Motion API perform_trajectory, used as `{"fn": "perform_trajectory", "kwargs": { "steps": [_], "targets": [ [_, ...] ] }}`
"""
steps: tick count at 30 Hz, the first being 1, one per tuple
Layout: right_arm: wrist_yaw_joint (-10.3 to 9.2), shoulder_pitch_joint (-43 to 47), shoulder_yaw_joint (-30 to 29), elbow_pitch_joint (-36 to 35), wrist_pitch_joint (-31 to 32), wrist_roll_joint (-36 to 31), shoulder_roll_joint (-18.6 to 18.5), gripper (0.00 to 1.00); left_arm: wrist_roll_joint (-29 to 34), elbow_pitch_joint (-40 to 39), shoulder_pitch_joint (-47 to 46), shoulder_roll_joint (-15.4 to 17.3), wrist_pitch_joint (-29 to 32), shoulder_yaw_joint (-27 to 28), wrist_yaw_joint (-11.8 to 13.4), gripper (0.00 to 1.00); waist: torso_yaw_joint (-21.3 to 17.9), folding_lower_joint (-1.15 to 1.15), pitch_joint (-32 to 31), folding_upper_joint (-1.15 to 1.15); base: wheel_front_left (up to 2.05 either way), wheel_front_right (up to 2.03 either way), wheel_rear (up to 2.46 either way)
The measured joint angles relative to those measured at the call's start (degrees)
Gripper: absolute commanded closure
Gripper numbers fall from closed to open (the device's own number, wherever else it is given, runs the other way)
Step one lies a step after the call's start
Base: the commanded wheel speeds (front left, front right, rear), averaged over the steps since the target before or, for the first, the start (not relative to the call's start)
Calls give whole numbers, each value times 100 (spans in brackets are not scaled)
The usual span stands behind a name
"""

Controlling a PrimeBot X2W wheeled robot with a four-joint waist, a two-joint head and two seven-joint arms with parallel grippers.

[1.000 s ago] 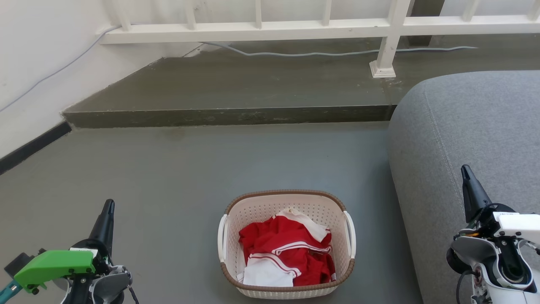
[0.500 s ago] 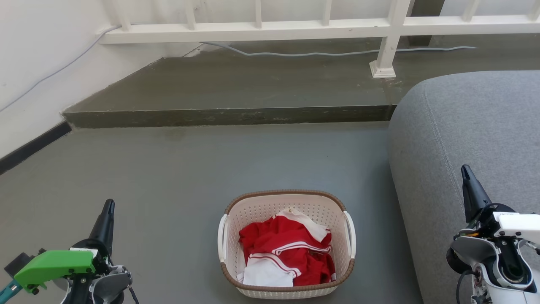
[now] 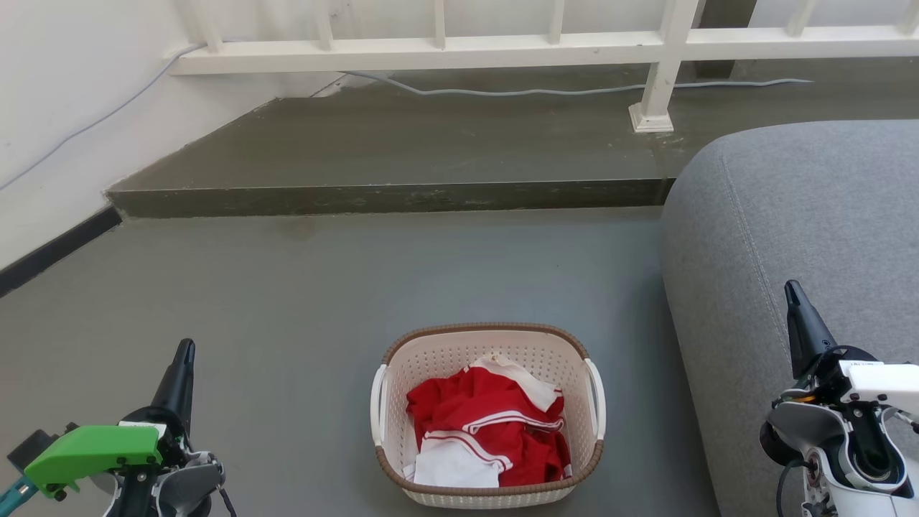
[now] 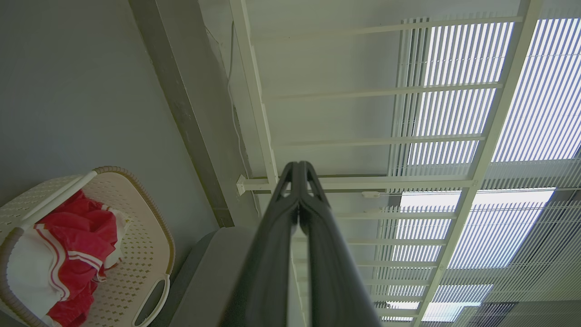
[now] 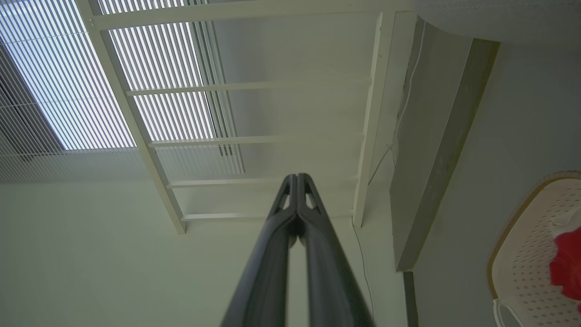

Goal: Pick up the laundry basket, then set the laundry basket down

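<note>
Head view: basket [image 3: 445,362] sits on the floor [image 3: 287,301], centre, near the sofa [image 3: 790,215], with red-and-white clothes [image 3: 488,424] inside. Left hand [image 3: 186,348] and right hand [image 3: 792,287] flank it, well apart, fingers pressed together, empty. Probably light, stiff plastic with a soft load. Best hold: white side handles [image 3: 599,402], one per hand, lifted level.
</note>
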Motion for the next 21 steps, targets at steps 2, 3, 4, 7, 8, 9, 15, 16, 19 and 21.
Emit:
{"fn": "perform_trajectory", "kwargs": {
  "steps": [2, 3, 4, 7, 8, 9, 15, 16, 19, 21],
  "targets": [
    [0, 0, 0, 0, 0, 0, 0, 100, 0, 0, 0, 0, 0, 0, 0, 100, 0, 0, 0, 0, 0, 0, 0],
    [0, 0, 0, 0, 0, 0, 0, 100, 0, 0, 0, 0, 0, 0, 0, 100, 0, 0, 0, 0, 0, 0, 0],
    [0, 0, 0, 0, -1, 0, 0, 100, 0, 0, 0, 0, 0, 0, 0, 100, 0, 0, 0, 0, 0, 0, 0],
    [0, 0, 0, 0, 0, 0, 0, 100, 0, 0, 0, 0, 0, 0, 0, 100, 0, 0, 0, 0, 0, 0, 0],
    [0, 0, 0, 0, 0, 0, 0, 100, 0, 0, 0, 0, 0, 0, 0, 100, 0, 0, 0, 0, 0, 0, 0],
    [0, 10, -1, 32, 0, -1, 8, 100, 1, 32, 10, -7, 0, 1, 2, 100, 0, 0, 0, 0, 0, 0, 0],
    [-8, 331, -2, 305, -1, -1, 142, 0, 1, 316, 305, -125, -5, -24, 7, 0, 0, 0, 1, 0, 0, 0, 0],
    [-8, 326, -3, 298, -4, -1, 138, 0, 1, 309, 303, -124, -31, -37, 7, 0, 1, 0, 1, 0, 0, 0, 0],
    [-8, 322, -1, 269, -58, 0, 136, 0, 1, 287, 303, -124, -77, -78, 7, 0, 2, 0, 3, 0, 0, 0, 0],
    [-8, 319, 0, 229, -81, 1, 134, 0, 1, 270, 302, -124, -131, -121, 7, 0, 3, 0, 5, 0, 0, 0, 0]
  ]
}}
